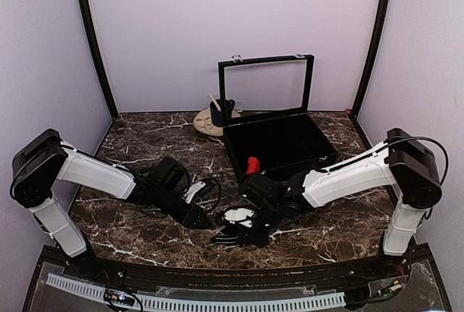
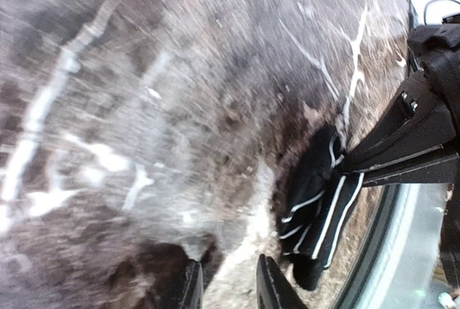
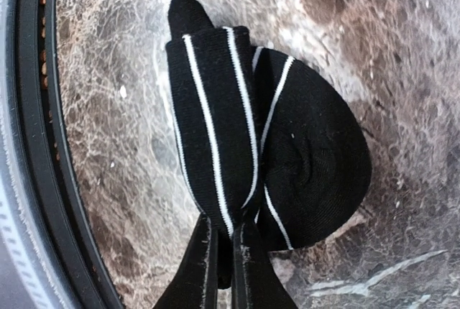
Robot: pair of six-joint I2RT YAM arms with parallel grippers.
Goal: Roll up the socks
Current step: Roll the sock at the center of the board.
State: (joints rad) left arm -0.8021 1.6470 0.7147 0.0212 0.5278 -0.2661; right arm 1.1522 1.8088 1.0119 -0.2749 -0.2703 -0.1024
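A black sock with thin white stripes [image 3: 215,108] lies rolled into a bundle on the marble table near its front edge. It also shows in the left wrist view [image 2: 316,201] and as a dark lump in the top view [image 1: 230,238]. My right gripper [image 3: 225,226] is shut on the bundle's edge; it also shows in the top view [image 1: 239,234]. My left gripper [image 2: 228,269] is open and empty, a short way left of the bundle [image 1: 206,219]. A small red fabric piece [image 1: 251,165] rests at the black box's front left corner.
A black box [image 1: 319,158] with its framed lid [image 1: 264,83] raised stands at the back centre. A dark blue mug [image 1: 221,115] sits on a cream mat [image 1: 205,125] left of it. The table's black front rail [image 3: 36,144] runs close to the bundle.
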